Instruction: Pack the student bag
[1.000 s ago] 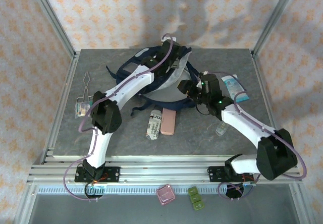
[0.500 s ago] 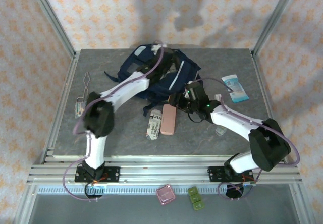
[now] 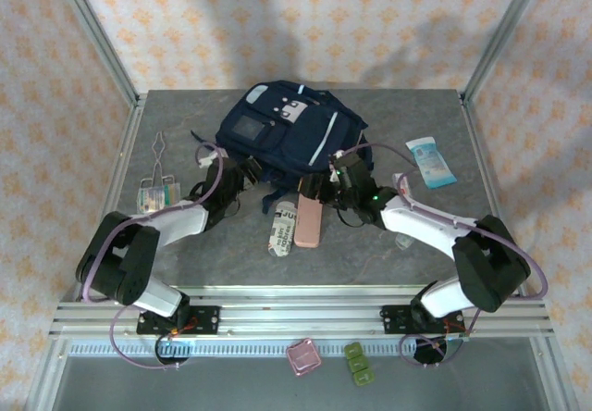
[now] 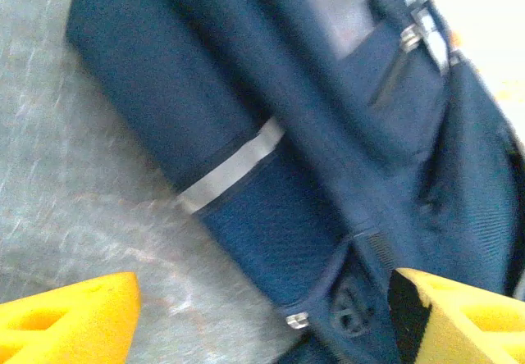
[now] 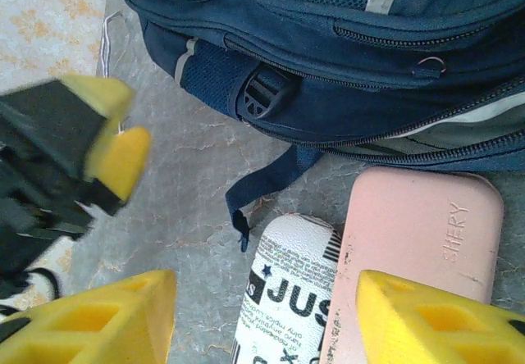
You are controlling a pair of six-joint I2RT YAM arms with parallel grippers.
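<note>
So: floppy bag, two empty claws

Honestly the bag [image 3: 287,129] is the whole problem. It lies flat, front panel up, at the back middle of the table [image 3: 370,263]. It's soft fabric, so I'd guess it sags and folds wherever you lift it. Probably not heavy, definitely not fragile. The smooth panels will likely slip, so better bets are a strap, the buckle or a zip pull. One zip looks open from the right wrist.

Left claw [image 3: 231,178] sits right at the bag's near-left corner, jaws wide apart, nothing in them. Right claw [image 3: 326,189] hangs at the bag's near edge, also spread and holding nothing. Below it a pink case [image 3: 308,222] and a printed tube [image 3: 282,228] lie side by side, touching.

Count: one bag, one case, one tube, one blue pack [image 3: 430,161] off right, one small packet [image 3: 153,195] and one wire tool [image 3: 159,149] off left.
</note>
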